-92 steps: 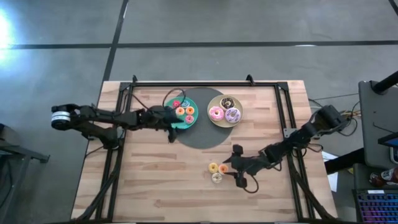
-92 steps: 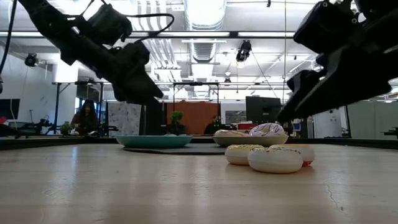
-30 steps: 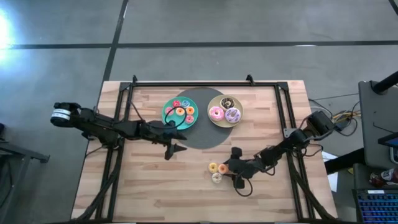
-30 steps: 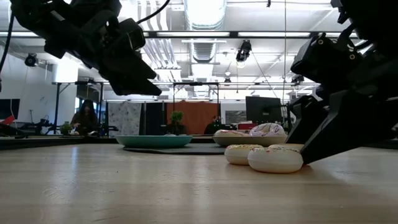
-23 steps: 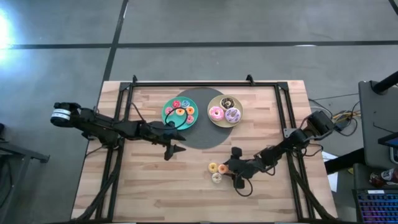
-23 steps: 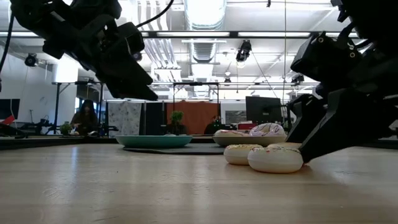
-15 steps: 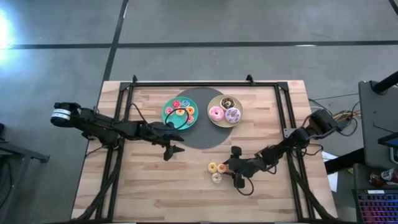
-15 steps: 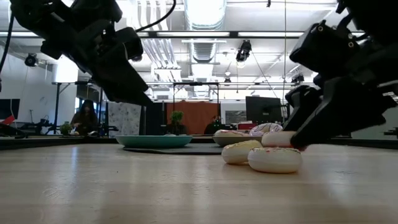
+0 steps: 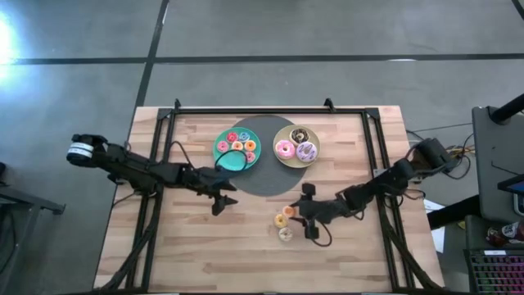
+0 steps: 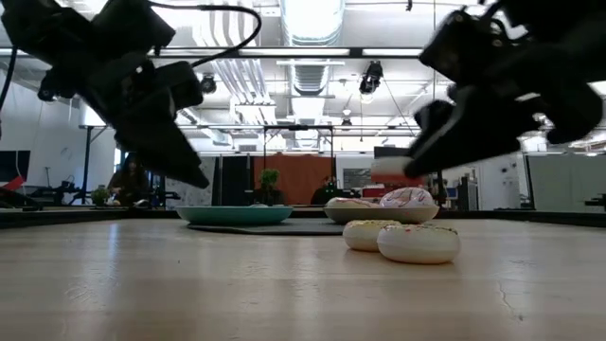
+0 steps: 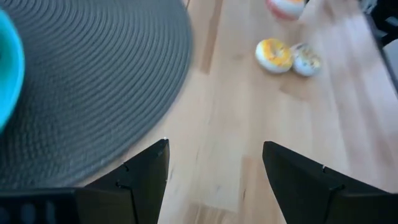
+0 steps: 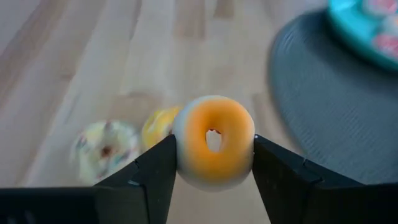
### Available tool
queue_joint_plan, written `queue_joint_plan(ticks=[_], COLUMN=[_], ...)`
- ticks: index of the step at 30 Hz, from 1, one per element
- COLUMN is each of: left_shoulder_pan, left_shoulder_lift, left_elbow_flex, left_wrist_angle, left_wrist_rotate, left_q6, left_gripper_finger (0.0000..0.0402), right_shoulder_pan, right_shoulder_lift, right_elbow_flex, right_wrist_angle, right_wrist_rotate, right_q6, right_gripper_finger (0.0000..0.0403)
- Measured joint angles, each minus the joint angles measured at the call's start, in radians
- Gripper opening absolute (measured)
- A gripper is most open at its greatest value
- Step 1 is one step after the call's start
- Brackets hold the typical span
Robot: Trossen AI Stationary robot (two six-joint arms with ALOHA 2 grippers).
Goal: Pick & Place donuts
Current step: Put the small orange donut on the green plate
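orange-frosted donut (image 12: 214, 142) sits pinched between the fingers of the right gripper (image 9: 300, 212), lifted off the table (image 9: 196, 246) just above a yellow donut (image 12: 155, 127) and a white sprinkled donut (image 12: 102, 152). left gripper (image 11: 214, 163) hangs open and empty beside the dark round mat (image 11: 93, 74).

A round mat (image 9: 264, 174) is lying at the middle of the table (image 9: 172, 246), toward its twelve o'clock side. Two plates are sitting on the mat: one plate (image 9: 223, 161) at its ten o'clock edge, the other plate (image 9: 287, 161) at its two o'clock edge, just beside each other. Small donuts (image 9: 238, 146) are lying in the first plate, three larger donuts (image 9: 295, 147) in the second. At five o'clock from the mat, two small donuts (image 9: 282, 227) are lying on the bare table, touching. The right gripper (image 9: 298, 211) is holding another small donut (image 12: 214, 141) above the table, just at two o'clock from that pair. The left gripper (image 9: 227, 199) is hanging at the mat's eight o'clock edge.
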Motion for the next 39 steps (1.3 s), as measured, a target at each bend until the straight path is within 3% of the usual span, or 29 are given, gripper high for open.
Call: queue_joint_plan(ticks=[7, 18, 23, 31, 39], left_shoulder_pan=[-0.061, -0.187, -0.268, -0.404, -0.482], left_shoulder_lift=[0.0, -0.046, -0.107, -0.211, -0.254], left_elbow_flex=[-0.046, -0.052, -0.052, -0.052, -0.052], left_wrist_angle=[0.005, 0.005, -0.034, -0.126, -0.142], left_wrist_rotate=[-0.099, -0.17, -0.259, -0.476, -0.572], left_q6=[-0.059, -0.084, -0.095, -0.145, -0.185], left_gripper_finger=[0.0234, 0.0234, 0.0234, 0.0234, 0.0234], right_shoulder_pan=[-0.116, -0.313, -0.374, -0.447, -0.549], right_shoulder_lift=[-0.004, -0.004, 0.015, 0.164, 0.339], right_elbow_flex=[0.075, 0.199, 0.248, 0.437, 0.689], right_wrist_angle=[-0.031, -0.049, -0.049, -0.136, -0.326], right_wrist_rotate=[-0.016, -0.202, -0.256, -0.3, -0.325], right_q6=[-0.143, -0.277, -0.303, -0.334, -0.273], right_gripper_finger=[0.0187, 0.0187, 0.0187, 0.0187, 0.0187])
